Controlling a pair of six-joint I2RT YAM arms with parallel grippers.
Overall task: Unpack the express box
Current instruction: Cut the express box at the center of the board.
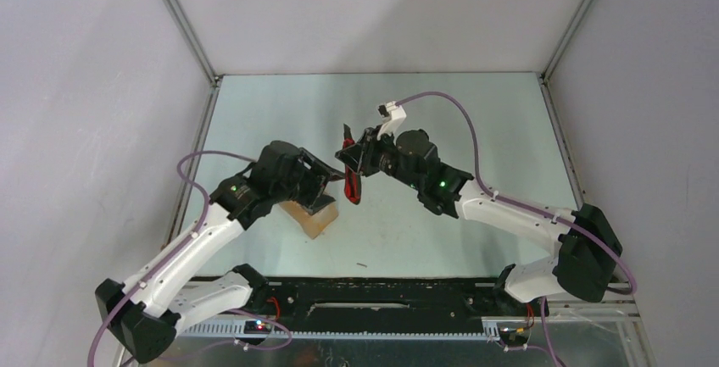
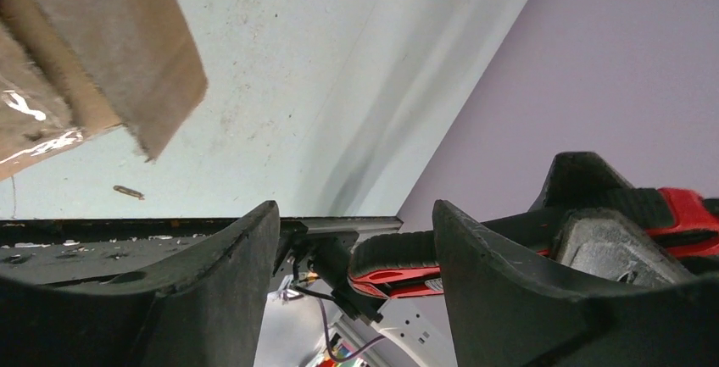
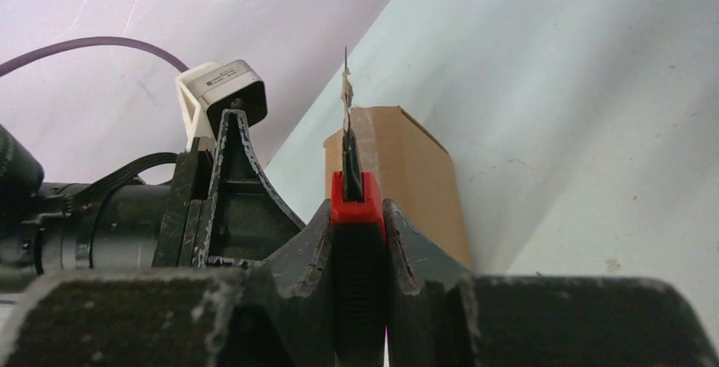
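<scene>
The express box (image 1: 312, 216) sits on the table (image 1: 475, 130), left of centre and toward the near side, partly under the left arm's wrist. As far as the 3 views show, it has not been unpacked: nothing taken out of it is visible. Glossy tape (image 2: 34, 134) shows on the side seen by the left wrist camera, though whether any seam has been cut cannot be told.

The right gripper (image 3: 356, 214) is clamped tight on the handle of a red-and-black utility knife (image 1: 351, 176). The blade (image 3: 347, 121) is out and pointing toward the far side of the table, away from the box.

The left gripper (image 2: 356, 223) is held above the table just right of the box with its jaws well apart. The knife's end shows in the gap between them, and nothing is held.

The work appears to be at an early stage: the tool is in hand, while slitting the tape, folding back the flaps and lifting out the contents all seem to remain.
</scene>
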